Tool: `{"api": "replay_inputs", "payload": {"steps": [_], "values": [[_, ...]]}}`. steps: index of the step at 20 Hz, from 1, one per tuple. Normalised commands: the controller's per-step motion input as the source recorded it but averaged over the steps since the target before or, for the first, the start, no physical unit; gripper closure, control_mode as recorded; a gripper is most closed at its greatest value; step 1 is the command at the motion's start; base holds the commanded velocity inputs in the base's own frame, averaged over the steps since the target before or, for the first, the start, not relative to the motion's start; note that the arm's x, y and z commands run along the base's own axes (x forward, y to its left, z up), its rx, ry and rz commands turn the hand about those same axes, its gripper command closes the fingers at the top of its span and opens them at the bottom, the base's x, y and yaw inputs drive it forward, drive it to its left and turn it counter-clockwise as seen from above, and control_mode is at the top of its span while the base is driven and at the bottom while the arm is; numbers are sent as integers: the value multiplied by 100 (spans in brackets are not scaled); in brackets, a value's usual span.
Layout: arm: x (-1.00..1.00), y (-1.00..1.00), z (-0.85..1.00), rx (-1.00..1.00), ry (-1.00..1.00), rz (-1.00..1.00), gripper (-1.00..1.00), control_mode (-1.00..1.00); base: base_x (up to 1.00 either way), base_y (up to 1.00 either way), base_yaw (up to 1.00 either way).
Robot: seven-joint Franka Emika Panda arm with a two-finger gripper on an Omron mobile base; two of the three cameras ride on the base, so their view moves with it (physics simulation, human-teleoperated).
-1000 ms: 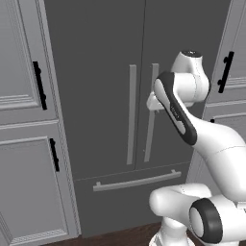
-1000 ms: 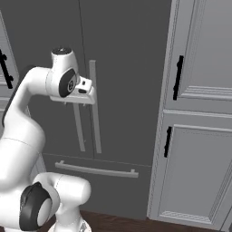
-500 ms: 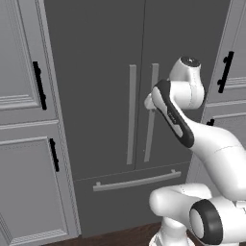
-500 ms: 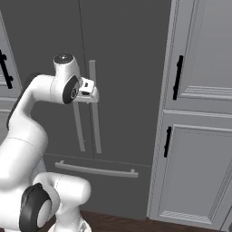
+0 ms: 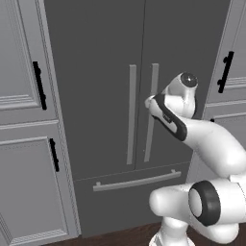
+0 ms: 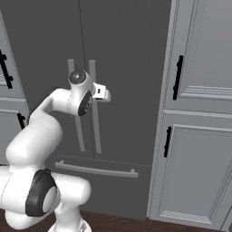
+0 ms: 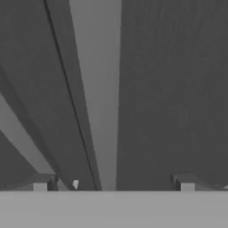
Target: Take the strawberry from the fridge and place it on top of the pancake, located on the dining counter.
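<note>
Grey cabinets [image 5: 29, 120] flank the fridge [image 5: 96, 57], both doors closed — your strawberry presumably sits behind them. Your gripper [image 7: 113, 182] stands wide, fingers still short of the right door's bar handle [image 7: 100, 89]. Grip that stiff bar mid-length — expect a firm pull.

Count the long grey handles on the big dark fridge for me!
3: left door's vertical grey bar handle, right door's vertical grey bar handle beside it, horizontal drawer handle below on the dark grey fridge.

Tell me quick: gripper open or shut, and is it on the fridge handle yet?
Gripper: open, holding nothing; its fingertips stand wide in front of the right-door handle of the fridge, not closed on it.
</note>
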Motion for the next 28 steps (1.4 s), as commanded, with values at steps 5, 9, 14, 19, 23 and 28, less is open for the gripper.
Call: {"api": "replay_inputs", "payload": {"steps": [5,9,14,19,23,28], "values": [[77,0,0,0,0,-2,-100,-100,0,0,0],[52,0,0,0,0,-4,-100,-100,0,0,0],[43,0,0,0,2,-6,-100,-100,0,0,0],[46,0,-2,0,-1,-2,-100,-100,0,0,0],[31,0,-5,0,-8,0,-100,-100,0,0,0],[13,-5,0,0,0,0,100,-100,0,0,0]]}}
